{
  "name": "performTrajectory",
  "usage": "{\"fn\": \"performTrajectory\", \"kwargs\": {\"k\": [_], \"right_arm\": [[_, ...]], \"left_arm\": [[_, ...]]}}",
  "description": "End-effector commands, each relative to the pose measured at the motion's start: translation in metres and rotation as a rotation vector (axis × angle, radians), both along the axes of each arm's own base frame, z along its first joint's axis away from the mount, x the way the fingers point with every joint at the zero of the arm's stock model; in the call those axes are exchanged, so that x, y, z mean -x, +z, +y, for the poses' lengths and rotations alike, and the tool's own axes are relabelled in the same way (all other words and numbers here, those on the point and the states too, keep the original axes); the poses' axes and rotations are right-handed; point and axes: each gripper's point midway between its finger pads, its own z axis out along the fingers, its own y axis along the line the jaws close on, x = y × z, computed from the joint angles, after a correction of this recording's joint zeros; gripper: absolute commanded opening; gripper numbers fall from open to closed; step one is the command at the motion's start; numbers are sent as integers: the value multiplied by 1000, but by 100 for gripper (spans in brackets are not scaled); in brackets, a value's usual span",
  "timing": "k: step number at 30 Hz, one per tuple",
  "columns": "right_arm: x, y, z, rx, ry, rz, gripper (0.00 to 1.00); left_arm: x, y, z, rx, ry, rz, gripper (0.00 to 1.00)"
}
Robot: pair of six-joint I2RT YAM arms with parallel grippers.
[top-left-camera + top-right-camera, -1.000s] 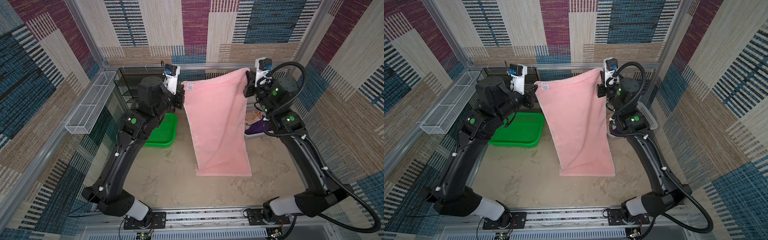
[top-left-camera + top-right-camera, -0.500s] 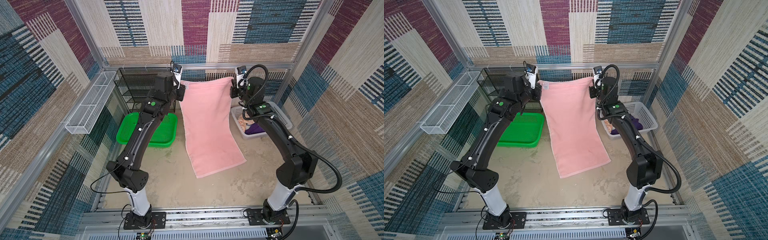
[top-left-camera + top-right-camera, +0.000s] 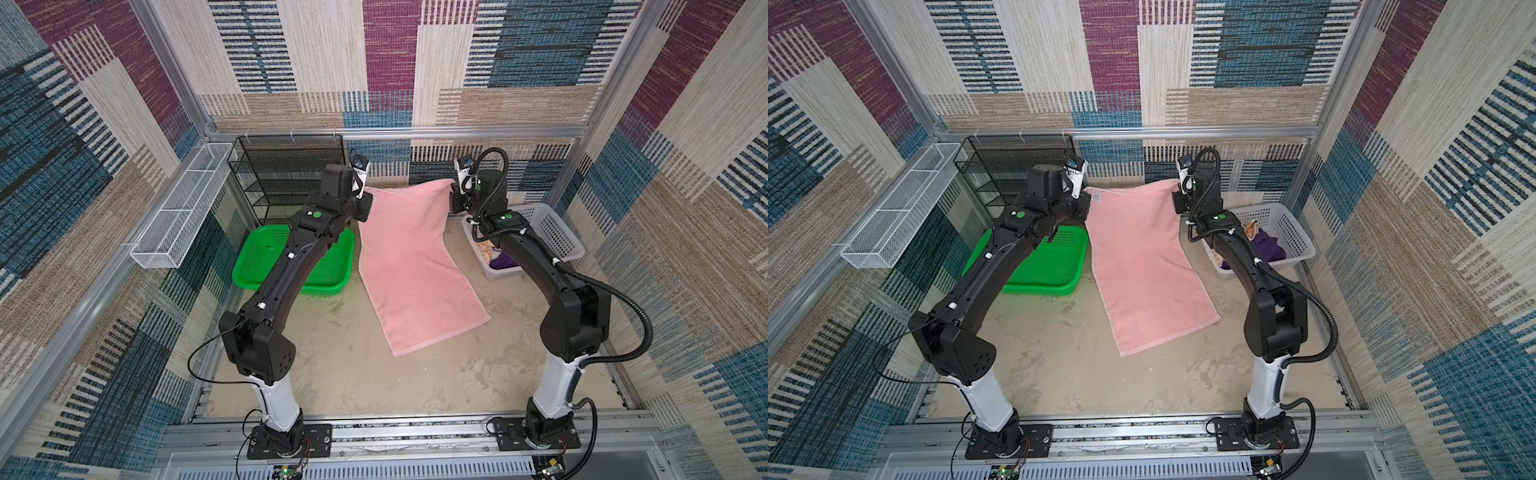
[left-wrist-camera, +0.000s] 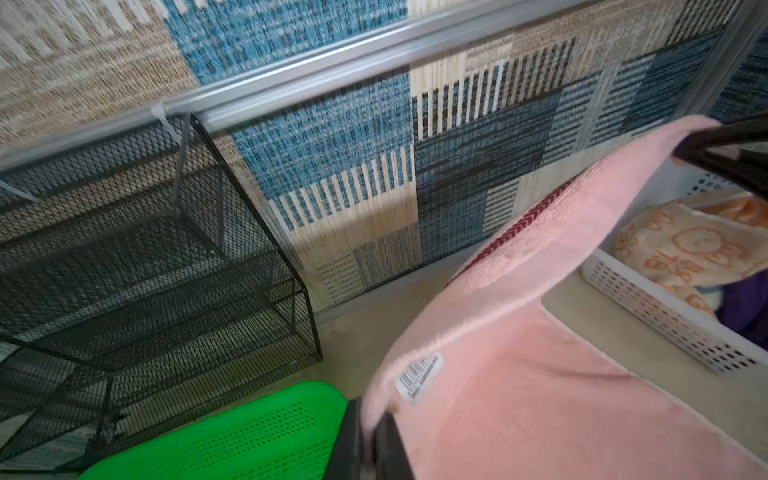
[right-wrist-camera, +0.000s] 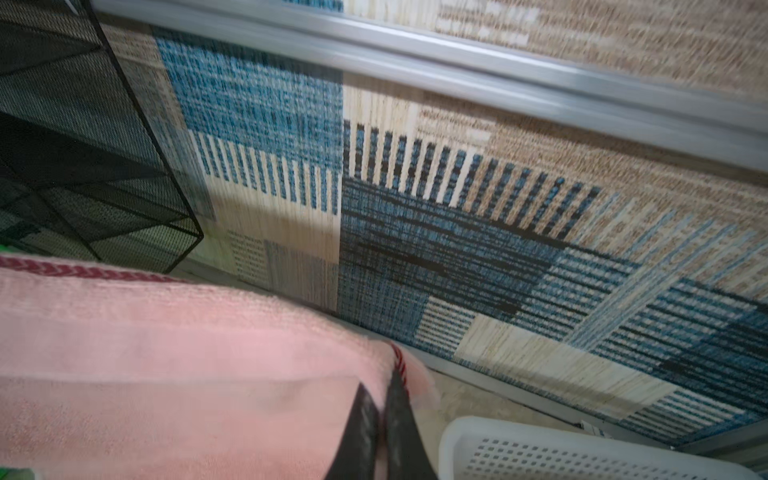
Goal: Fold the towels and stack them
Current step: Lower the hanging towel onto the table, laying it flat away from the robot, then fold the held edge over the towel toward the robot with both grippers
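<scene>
The grippers have dropped lower: left gripper (image 4: 370, 415) and right gripper (image 5: 380, 395) each clamp tight on a far corner of the pink terry towel (image 3: 409, 274). Its remaining length lies on the beige table (image 3: 353, 374), just beside the white perforated plastic basket (image 3: 557, 232).

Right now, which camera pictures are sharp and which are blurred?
In both top views: sharp, evenly lit, the pink towel crisp. Left wrist view: fairly sharp, the black mesh rack distinct, the towel's barcode label visible but unreadable. Right wrist view: blurred most, the aluminium rail streaked, the white basket soft.
</scene>
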Motion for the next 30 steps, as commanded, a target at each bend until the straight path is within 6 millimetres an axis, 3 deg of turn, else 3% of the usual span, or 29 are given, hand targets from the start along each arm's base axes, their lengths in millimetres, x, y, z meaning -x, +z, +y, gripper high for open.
{"fn": "performTrajectory", "kwargs": {"k": [1, 8, 18, 24, 30], "right_arm": [[13, -4, -4, -6, -2, -4, 0], [57, -44, -35, 23, -104, 70, 0], [139, -92, -63, -46, -178, 205, 0], [179, -133, -59, -159, -159, 351, 0], [213, -169, -62, -223, -183, 461, 0]], "left_arm": [[13, 0, -15, 102, -63, 14, 0], [58, -34, -30, 174, -132, 141, 0], [121, -83, -50, 247, -195, 238, 0], [150, -114, -58, 276, -193, 302, 0], [171, -129, -72, 312, -220, 320, 0]]}}
